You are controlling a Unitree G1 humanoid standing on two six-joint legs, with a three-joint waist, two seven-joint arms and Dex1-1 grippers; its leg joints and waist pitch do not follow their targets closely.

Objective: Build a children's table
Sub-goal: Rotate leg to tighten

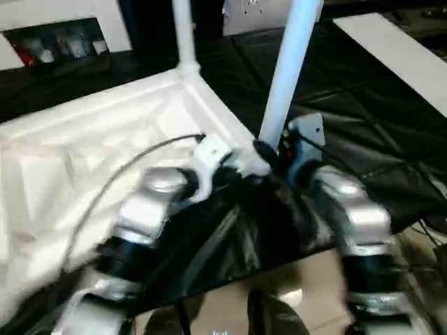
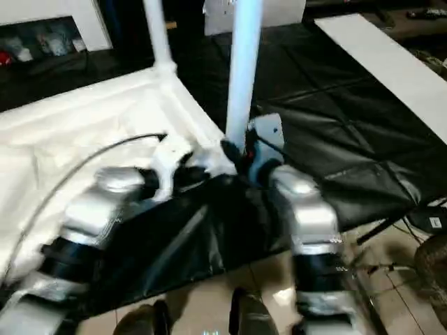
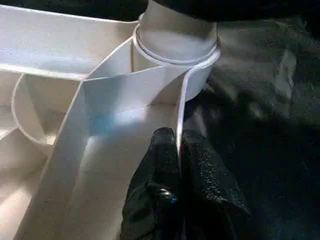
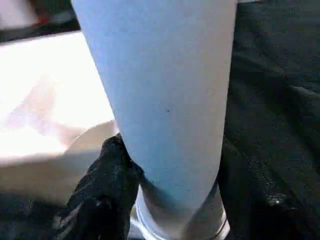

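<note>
On a black padded surface (image 1: pixel 363 118), the white table top (image 1: pixel 84 160) lies upside down, its ribbed underside facing up. Two white legs stand in corner sockets. Far leg (image 1: pixel 184 35): upright in the far corner socket, well apart from both grippers. Near leg (image 1: pixel 290 70): seated in the near corner socket (image 3: pixel 176 55), leaning slightly toward the robot's right as it rises. Left gripper (image 3: pixel 179 165): both black fingers (image 3: pixel 205 175) pinched together on the thin upright rim of the table top, just beside the near corner socket; one finger lies on the inner side of the rim and the other on the outer side. Right gripper (image 1: pixel 269 153): at the base of the near leg, where it enters the socket; one black finger (image 4: pixel 107 185) presses against the side of the leg. Whether the second finger bears on the opposite side cannot be told, so the grip of this gripper cannot be told. A thin grey cable (image 1: pixel 119 174) arcs over the table top to the left wrist. Both silver forearms reach forward from the near edge, the left (image 1: pixel 147 209) over the table top and the right (image 1: pixel 356 223) over the black surface. Beyond the table top, a white cabinet (image 1: pixel 63 35) with a glass door stands at the far left, and a white panel (image 1: pixel 405 56) lies at the far right
</note>
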